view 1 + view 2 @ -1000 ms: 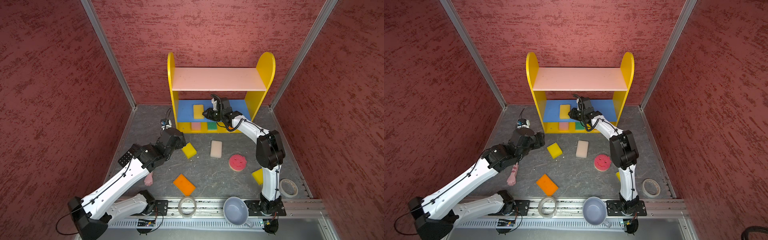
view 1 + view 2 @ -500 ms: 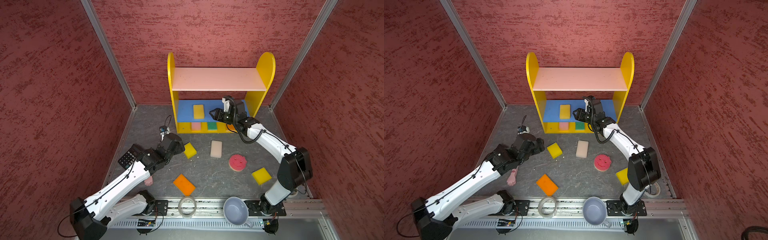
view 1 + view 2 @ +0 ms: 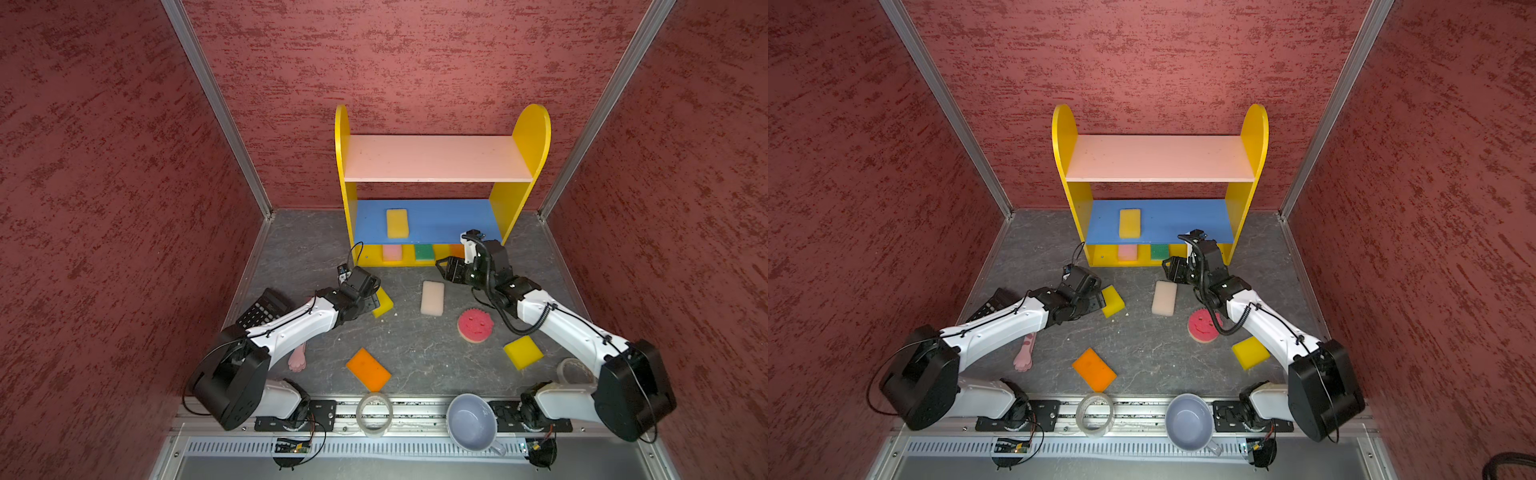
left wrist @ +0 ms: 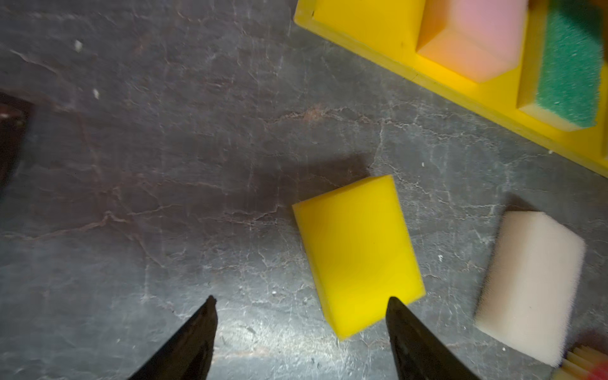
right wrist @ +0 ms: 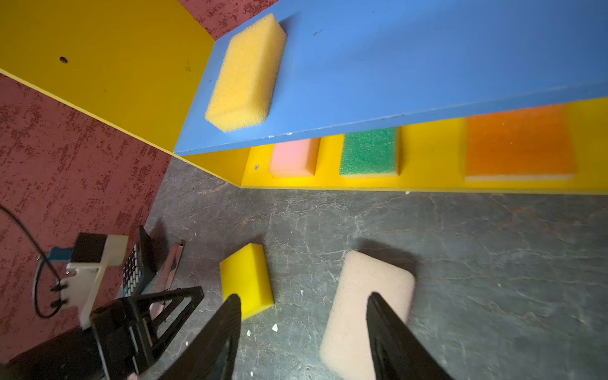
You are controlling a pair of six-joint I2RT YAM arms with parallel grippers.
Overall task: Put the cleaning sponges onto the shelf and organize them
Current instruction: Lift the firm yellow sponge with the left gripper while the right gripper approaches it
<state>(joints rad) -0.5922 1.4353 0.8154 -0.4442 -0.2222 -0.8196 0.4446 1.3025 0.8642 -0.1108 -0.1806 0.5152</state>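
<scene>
While the left gripper (image 4: 301, 299) holds its jaws wide and empty, centre them over the yellow sponge (image 4: 357, 253) just to its right before closing. The right gripper (image 5: 304, 295), jaws also apart, hovers above the white sponge (image 5: 362, 279).

Both top views look steeply down from high on the robot's side, facing the shelf (image 3: 436, 158) at the far end and taking in the whole table (image 3: 415, 345). The left wrist camera looks close past the left tool (image 4: 301, 298) onto the table. The right wrist camera, past the right tool (image 5: 304, 296), faces the shelf's lower boards. Both wrist views share the yellow sponge (image 4: 357, 253) and the white sponge (image 4: 529, 286).
</scene>
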